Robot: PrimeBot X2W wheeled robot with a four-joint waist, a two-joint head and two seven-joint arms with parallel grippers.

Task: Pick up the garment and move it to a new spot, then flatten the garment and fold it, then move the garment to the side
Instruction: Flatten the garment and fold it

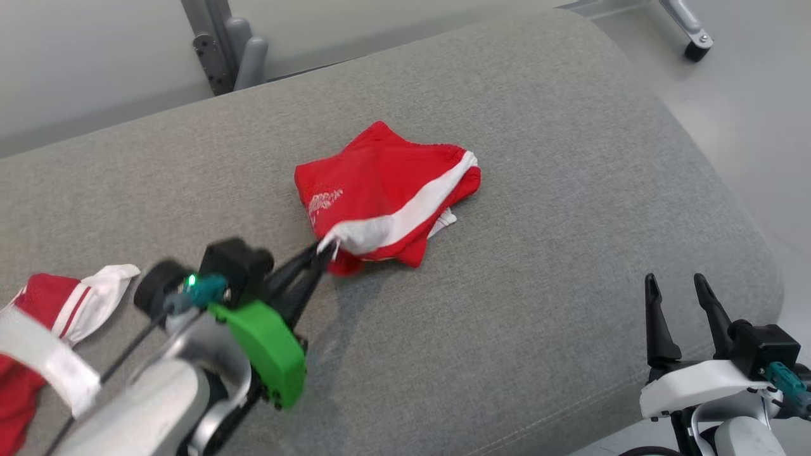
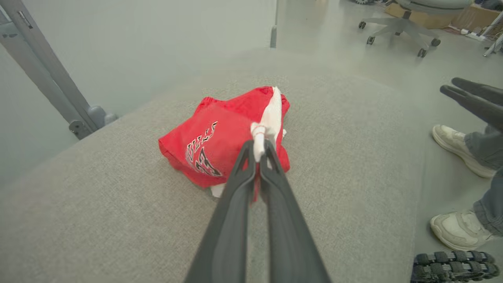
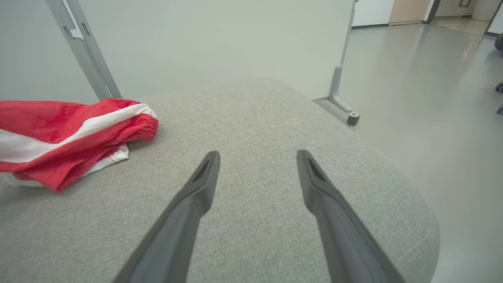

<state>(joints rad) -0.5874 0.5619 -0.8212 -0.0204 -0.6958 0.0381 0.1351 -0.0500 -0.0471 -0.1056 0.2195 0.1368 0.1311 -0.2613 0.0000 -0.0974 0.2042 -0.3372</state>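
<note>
Left gripper (image 1: 326,250): closed tight, its two dark fingers pinching the white corner at the near edge of the garment; the jaws meet on the cloth in the left wrist view.
Held part: a small white bunch of fabric stands up between the fingertips (image 2: 246,151), at the end of the white stripe.
Garment (image 1: 380,183): red with a broad white stripe and a printed mark, folded into a compact bundle, lying near the middle of the surface; the pinched corner is lifted well up, the rest is bunched and partly raised.
Surface (image 1: 570,190): grey woven upholstery with rounded edges, carrying the garment.
Right gripper (image 1: 675,282): jaws spread wide, nothing between them, at the near right edge of the surface, well apart from the garment.
Second cloth (image 1: 38,316): red and white, bunched at the near left corner of the surface, just beside the left arm.
Person's shoes (image 2: 456,141): pale, on the floor beside the surface.
Office chair base (image 2: 401,23): on castors, far across the floor.
Grey frame leg (image 1: 228,44): beyond the far edge of the surface.
</note>
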